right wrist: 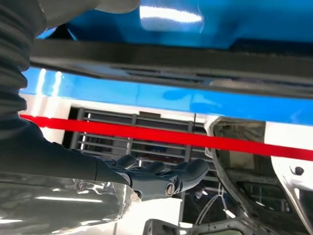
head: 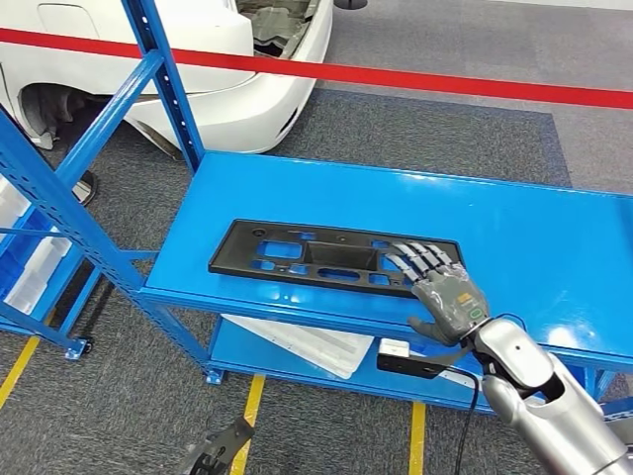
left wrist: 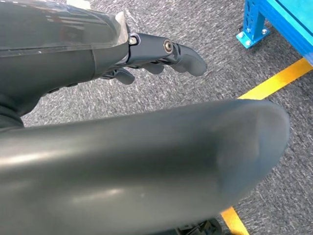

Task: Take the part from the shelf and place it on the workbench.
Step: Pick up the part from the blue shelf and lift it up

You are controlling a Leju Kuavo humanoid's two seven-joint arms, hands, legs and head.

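Right hand (head: 446, 293) sits at the near right end of the long flat black plastic panel with rectangular cutouts (head: 328, 256). Fingers (head: 418, 259) are stretched out flat over the panel's top face, thumb at the front edge of the blue metal shelf top (head: 522, 237). It's open, not clamping the panel; the hand hides the panel's right corner. Panel lies flat on the shelf top, long side parallel to the front edge, toward the left-centre of the surface.

Right wrist view: the dark fingers (right wrist: 173, 177) are extended and close together, panel edge and blue surface blurred close to the lens, no grip on the panel.

Left hand (left wrist: 162, 54) hangs low over the floor, fingers loosely extended, holding nothing. Much of that picture is blocked by a dark rounded robot part.

Lower shelf tier holds a white flat tray (head: 306, 341), partly hidden under the top deck. A small black-and-white device with cable (head: 406, 358) hangs near the right wrist.

Floor is grey carpet (head: 135, 396) with yellow floor lines (head: 250, 421). Blue perforated rack uprights (head: 168, 84) at left, white bins (head: 34, 262) cut off at the left edge. A white car body (head: 224, 69) stands behind a red barrier tape (head: 448, 81).
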